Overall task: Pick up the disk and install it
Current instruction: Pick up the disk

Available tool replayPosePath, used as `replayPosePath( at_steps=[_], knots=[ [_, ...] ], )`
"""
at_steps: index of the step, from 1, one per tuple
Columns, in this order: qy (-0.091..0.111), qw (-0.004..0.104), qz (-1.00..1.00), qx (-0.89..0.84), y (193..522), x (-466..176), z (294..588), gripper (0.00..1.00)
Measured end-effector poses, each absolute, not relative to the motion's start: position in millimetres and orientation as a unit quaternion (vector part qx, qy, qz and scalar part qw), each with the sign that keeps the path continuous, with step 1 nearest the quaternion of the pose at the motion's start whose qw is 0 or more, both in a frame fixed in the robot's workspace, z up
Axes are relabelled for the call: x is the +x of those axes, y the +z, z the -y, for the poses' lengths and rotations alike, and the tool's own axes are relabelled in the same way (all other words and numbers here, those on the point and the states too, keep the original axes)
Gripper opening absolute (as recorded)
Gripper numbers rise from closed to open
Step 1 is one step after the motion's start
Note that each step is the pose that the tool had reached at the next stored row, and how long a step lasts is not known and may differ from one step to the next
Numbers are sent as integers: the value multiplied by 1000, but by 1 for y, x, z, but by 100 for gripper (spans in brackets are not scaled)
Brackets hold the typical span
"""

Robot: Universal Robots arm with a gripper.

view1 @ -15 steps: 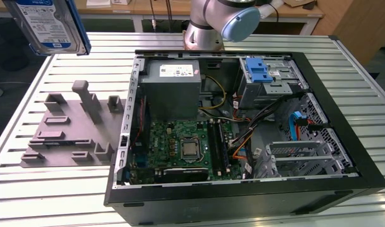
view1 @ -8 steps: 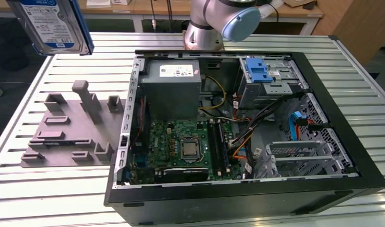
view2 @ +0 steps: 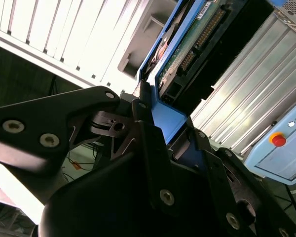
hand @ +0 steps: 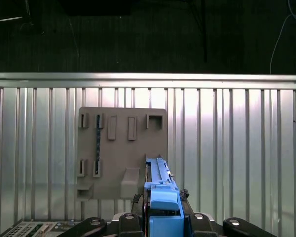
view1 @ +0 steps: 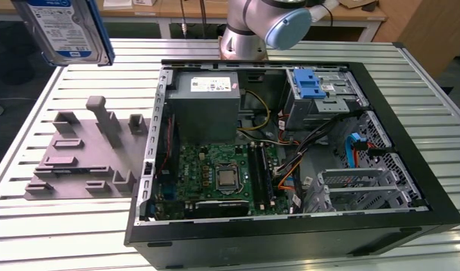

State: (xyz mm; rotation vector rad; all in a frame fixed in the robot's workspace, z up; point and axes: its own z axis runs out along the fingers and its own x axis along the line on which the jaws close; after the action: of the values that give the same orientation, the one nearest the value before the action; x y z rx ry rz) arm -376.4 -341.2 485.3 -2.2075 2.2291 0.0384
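The end effector [view2: 168,129] is clenched on the blue carrier of the disk [view2: 187,47], whose far end is cut off in the second wrist view. In the exterior view the disk hangs raised beside the open case [view1: 290,240], over the grey fixture [view1: 83,152] on the desk [view1: 64,231]. The case holds a motherboard [view1: 218,178], a power supply [view1: 207,104] and a blue-latched cage [view1: 317,93].

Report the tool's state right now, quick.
Tool: closed, holding the disk by its blue carrier.
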Motion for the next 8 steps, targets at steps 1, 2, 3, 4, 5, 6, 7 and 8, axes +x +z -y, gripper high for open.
replayPosePath(
  at_steps=[1, 2, 3, 4, 5, 6, 7, 8],
  knots=[
    [12, 2, -710, -704, 485, -376, 341, 36],
    [12, 2, -710, -704, 485, -375, 341, 36],
    [12, 2, -711, -704, 485, -375, 341, 36],
    [12, 2, -710, -704, 485, -374, 341, 36],
    [12, 2, -710, -704, 485, -374, 341, 36],
    [12, 2, -710, -704, 485, -374, 341, 36],
    [12, 2, -710, -704, 485, -373, 341, 36],
    [12, 2, -711, -704, 485, -373, 341, 36]
  ],
)
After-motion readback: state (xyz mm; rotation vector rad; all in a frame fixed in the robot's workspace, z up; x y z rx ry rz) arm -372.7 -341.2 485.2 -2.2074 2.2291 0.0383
